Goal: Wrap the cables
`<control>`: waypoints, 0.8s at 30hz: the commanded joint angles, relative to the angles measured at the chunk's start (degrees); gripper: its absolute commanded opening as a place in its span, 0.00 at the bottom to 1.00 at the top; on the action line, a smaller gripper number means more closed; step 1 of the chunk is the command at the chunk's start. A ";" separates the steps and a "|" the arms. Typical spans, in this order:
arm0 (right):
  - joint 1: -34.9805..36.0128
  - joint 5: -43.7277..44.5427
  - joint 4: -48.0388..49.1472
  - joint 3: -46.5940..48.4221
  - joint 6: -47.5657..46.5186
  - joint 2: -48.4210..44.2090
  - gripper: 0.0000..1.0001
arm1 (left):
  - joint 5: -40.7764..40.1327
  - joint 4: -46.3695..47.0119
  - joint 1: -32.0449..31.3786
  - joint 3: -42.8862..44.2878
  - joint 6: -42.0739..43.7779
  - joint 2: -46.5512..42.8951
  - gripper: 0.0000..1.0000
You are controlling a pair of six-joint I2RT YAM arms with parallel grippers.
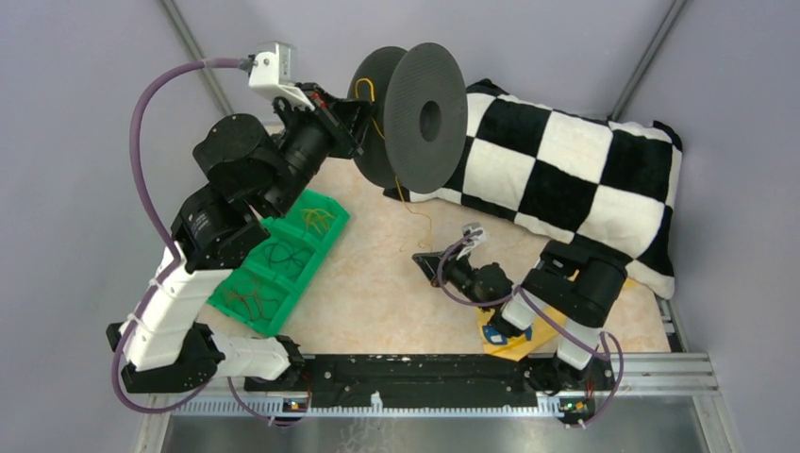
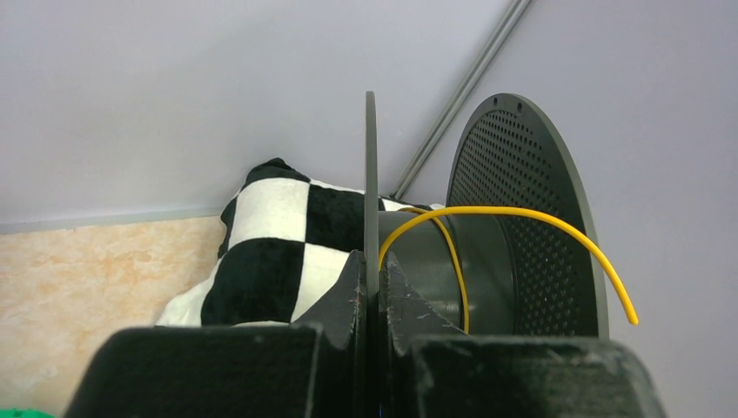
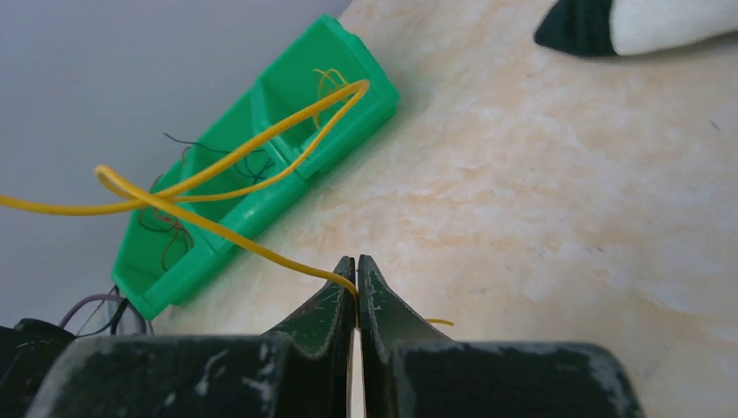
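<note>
Green bin (image 3: 200, 261): loose cables (image 3: 326, 78) in compts.

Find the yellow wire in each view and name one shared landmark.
Top: wire at the spool hub, upper centre, trailing down to the right gripper.
Left wrist: wire arcs over the hub, right of centre.
Right wrist: wire runs from left edge into the right gripper.
Landmark: checkered pillow, in all three.

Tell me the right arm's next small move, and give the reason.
Probably pull the right gripper away from the spool to take up slack: it is shut on the yellow wire, which hangs in loose loops, while the left gripper clamps the spool's flange.
</note>
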 commanded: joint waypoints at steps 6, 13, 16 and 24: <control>-12.39 1.66 11.43 -15.14 9.18 -4.00 0.00 | -5.84 6.88 -0.03 4.07 4.25 -5.26 0.00; -24.67 -6.05 -3.53 -17.47 12.86 -13.72 0.00 | -8.27 6.37 -0.03 5.11 7.30 -9.73 0.00; -28.88 -8.03 -18.78 -14.51 11.43 -21.78 0.00 | -8.09 3.26 -0.03 6.60 7.99 -10.39 0.00; -36.16 -9.74 -60.87 0.97 -1.79 -43.20 0.00 | -6.00 -4.94 -0.07 5.55 8.88 -10.29 0.00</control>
